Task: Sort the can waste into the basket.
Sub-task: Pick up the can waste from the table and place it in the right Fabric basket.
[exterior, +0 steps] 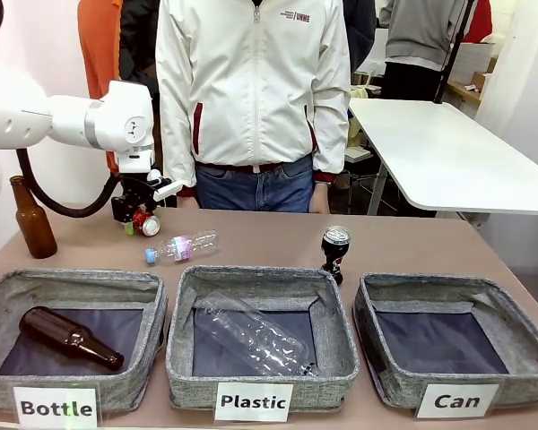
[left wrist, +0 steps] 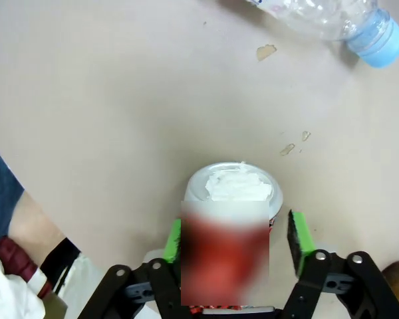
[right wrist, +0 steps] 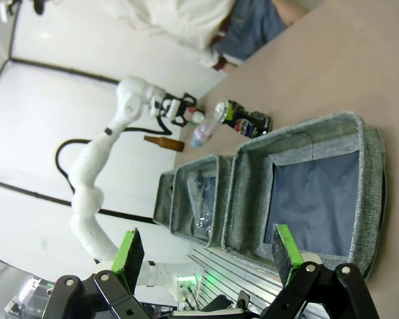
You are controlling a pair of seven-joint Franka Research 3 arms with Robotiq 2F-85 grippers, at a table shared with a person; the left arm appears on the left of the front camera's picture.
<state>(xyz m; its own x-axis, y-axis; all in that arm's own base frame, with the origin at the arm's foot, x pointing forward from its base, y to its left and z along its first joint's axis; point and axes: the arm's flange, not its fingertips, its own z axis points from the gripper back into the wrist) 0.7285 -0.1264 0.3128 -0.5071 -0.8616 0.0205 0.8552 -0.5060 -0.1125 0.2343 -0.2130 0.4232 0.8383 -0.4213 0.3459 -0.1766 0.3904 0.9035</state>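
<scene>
Left gripper (exterior: 139,221): low over the table (exterior: 412,246) at its far left, jaws partly apart and straddling the red can (exterior: 147,225).
Left grip state: in the left wrist view, one green pad (left wrist: 172,242) lies against the can side. The other pad (left wrist: 299,232) stands just beside the can rim. Cannot tell whether the can is clamped.
Right gripper (right wrist: 206,251): jaws wide apart, nothing between the pads, held short of the Can basket (right wrist: 372,199).
Red can location: on the table near the person (exterior: 251,81), left of the clear plastic bottle (exterior: 181,246).
Pepsi can (exterior: 335,251): upright on the table, just behind the gap between the Plastic basket (exterior: 184,358) and the Can basket. No gripper touches it.
Can basket contents: dark floor bare.
Front view adds: basket labels, and a brown bottle (exterior: 34,219) upright at the left edge.
Left wrist view adds: pad-to-can contact and the bottle's blue cap (left wrist: 384,41).
Right wrist view adds: the right jaw opening.
</scene>
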